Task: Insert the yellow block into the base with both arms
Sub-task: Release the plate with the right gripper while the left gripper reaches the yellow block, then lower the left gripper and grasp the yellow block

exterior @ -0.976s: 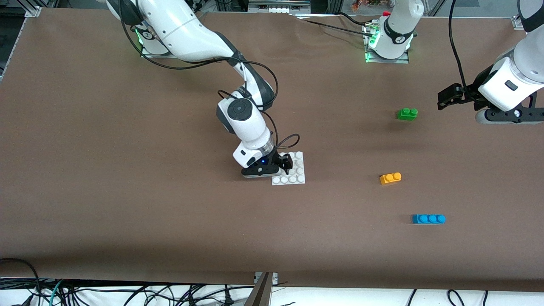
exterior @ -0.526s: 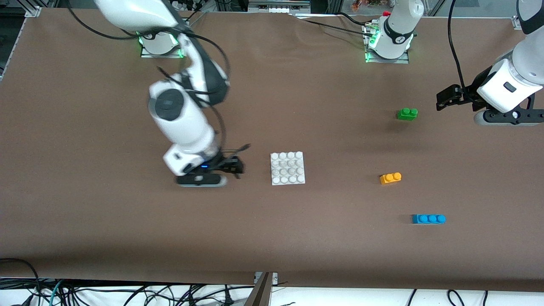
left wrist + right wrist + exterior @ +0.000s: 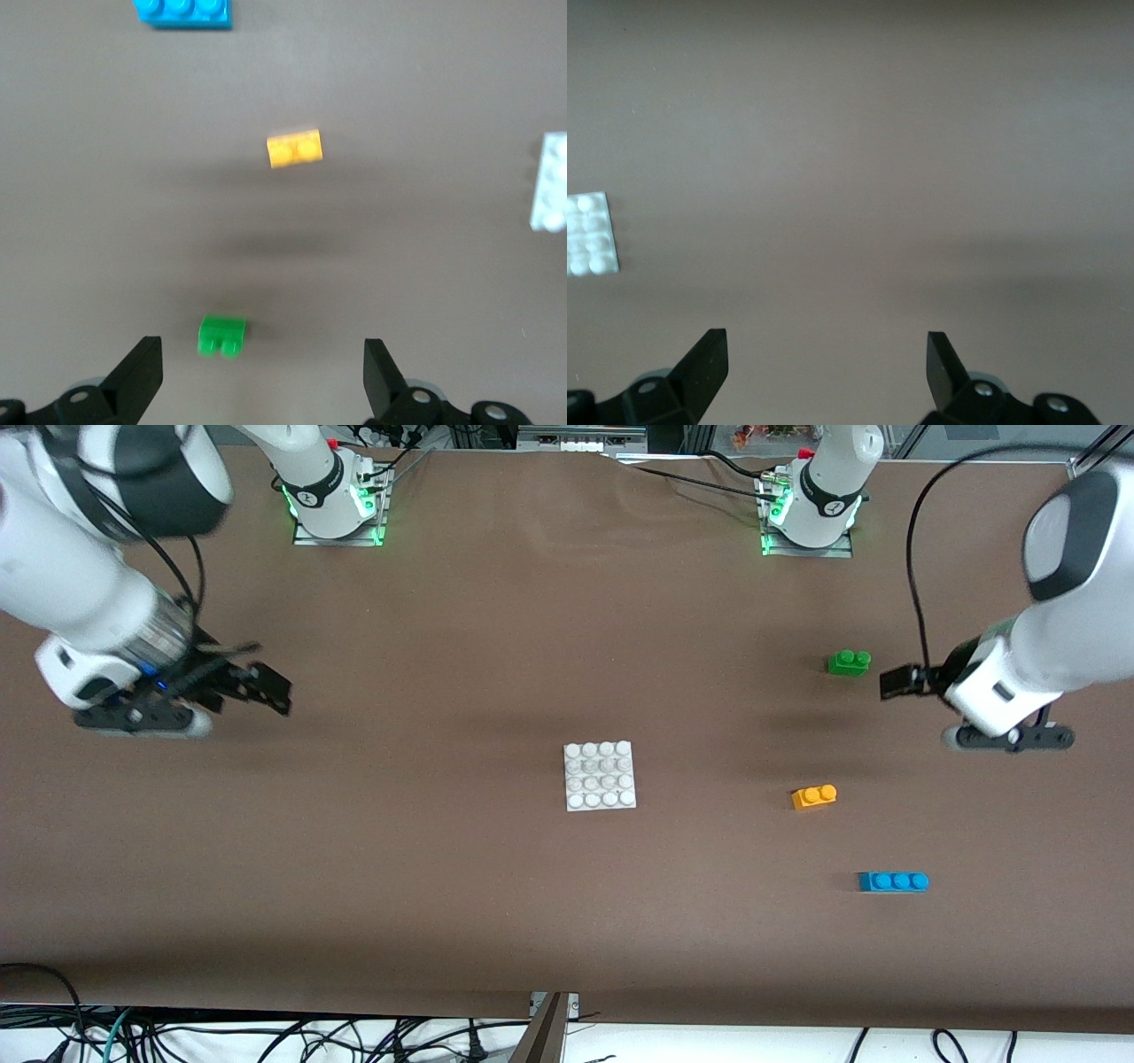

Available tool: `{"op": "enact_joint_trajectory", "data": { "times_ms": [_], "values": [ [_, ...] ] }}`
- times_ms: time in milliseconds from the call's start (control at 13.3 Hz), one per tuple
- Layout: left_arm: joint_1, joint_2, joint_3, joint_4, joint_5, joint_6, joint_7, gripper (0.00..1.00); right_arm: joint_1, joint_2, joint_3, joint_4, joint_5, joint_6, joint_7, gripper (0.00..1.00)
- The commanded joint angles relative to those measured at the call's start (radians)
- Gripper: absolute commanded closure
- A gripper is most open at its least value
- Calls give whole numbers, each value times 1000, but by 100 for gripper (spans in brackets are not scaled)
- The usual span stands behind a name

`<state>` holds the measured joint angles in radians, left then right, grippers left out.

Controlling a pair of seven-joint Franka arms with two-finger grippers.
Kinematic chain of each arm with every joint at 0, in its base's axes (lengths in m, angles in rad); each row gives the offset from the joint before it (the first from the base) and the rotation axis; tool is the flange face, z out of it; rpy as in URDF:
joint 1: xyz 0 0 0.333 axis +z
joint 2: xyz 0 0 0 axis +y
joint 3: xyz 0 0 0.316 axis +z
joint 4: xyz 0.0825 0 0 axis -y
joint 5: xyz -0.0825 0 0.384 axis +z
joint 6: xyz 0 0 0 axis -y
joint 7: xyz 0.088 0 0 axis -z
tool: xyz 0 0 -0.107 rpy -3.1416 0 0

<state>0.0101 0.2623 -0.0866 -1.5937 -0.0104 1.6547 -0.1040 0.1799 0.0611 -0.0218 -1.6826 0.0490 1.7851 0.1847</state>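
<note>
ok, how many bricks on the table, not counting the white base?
3: the green brick nearest the left arm's base, the yellow block nearer the camera, the blue brick nearest the camera. None looks hidden.

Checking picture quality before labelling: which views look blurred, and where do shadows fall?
Front view: right arm smeared, bricks sharp. Left wrist view: yellow block and green brick soft, dark shadow bands between them. Right wrist view: base glary, faint shadow band.

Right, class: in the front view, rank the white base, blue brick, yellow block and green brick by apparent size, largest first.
1. base
2. blue brick
3. yellow block and green brick: they look about alike, so no ranking between them.
</note>
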Motion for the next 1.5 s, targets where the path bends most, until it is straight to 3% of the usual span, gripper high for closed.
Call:
{"op": "enact_joint_trajectory", "data": {
  "times_ms": [0,225,451,826,1427],
  "values": [
    [24,133,5,28,-25,101,-12,0,-85,-145,26,-91,9,-96,-94,1],
    [24,214,5,24,-25,224,-33,0,-158,-210,48,-86,6,-203,-172,1],
    [21,302,5,-8,-11,393,-33,0,-188,-222,63,-81,3,-220,-177,1],
    [21,330,5,-143,-22,609,-40,0,-181,-127,59,12,2,-240,-177,1],
    [-28,354,2,-144,-11,619,-175,0,-195,-78,42,102,9,-233,-165,1]
  ]
}}
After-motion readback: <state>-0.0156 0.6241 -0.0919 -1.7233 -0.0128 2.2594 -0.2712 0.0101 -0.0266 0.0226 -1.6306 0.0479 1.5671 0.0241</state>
